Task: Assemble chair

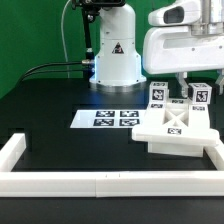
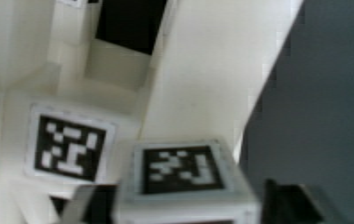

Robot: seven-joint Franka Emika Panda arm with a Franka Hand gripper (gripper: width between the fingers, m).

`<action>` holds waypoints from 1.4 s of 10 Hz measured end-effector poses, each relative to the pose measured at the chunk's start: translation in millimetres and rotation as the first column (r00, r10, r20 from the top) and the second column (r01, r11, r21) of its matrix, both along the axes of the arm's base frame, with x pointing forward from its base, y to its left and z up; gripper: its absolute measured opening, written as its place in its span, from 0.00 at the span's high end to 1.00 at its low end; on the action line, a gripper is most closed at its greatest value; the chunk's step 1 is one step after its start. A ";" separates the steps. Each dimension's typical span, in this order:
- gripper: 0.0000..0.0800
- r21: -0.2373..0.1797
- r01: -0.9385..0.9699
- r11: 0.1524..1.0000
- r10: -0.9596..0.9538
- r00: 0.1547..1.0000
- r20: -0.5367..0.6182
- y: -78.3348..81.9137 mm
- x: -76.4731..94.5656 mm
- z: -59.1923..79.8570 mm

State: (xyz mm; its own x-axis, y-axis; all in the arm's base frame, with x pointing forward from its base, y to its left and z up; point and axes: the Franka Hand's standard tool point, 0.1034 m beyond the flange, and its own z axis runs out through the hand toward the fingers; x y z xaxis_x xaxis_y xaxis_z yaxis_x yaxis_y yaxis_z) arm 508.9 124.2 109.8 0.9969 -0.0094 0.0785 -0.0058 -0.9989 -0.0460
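- Chair (image 1: 176, 125): white blocky parts with black-and-white tags, square seat flat on the black worktop (image 1: 50, 110), on the exterior view's right, beside the marker board (image 1: 116, 118).
- End effector (image 2: 188, 200) hangs above the upright pieces, fingers (image 2: 92, 205) straddling a tagged block; actual grip unclear.
- White border rail (image 1: 100, 183) close to the seat; open worktop toward the exterior view's left.

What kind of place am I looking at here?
Probably a robotics lab test bench: a black table fenced by a white border rail, a marker board of square tags, and a robot arm over tagged white chair parts.
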 end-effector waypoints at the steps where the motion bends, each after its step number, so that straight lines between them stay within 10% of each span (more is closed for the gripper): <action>1: 0.65 0.004 0.052 0.999 -0.052 0.999 -0.003 -0.2 0.0 0.0; 5: 0.65 0.051 0.499 0.865 -0.498 0.867 -0.029 -0.5 -2.2 -0.4; 11: 0.65 0.096 0.891 0.443 -0.884 0.452 -0.118 2.9 -2.4 -0.7; 14: 0.65 0.082 0.992 0.100 -0.971 0.115 -0.208 1.6 -2.4 -1.0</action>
State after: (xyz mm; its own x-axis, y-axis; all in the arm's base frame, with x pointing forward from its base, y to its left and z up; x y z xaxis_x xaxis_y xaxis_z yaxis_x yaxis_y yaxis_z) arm 506.6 125.8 108.8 0.1011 -0.9861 -0.1318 -0.9885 -0.0846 -0.1256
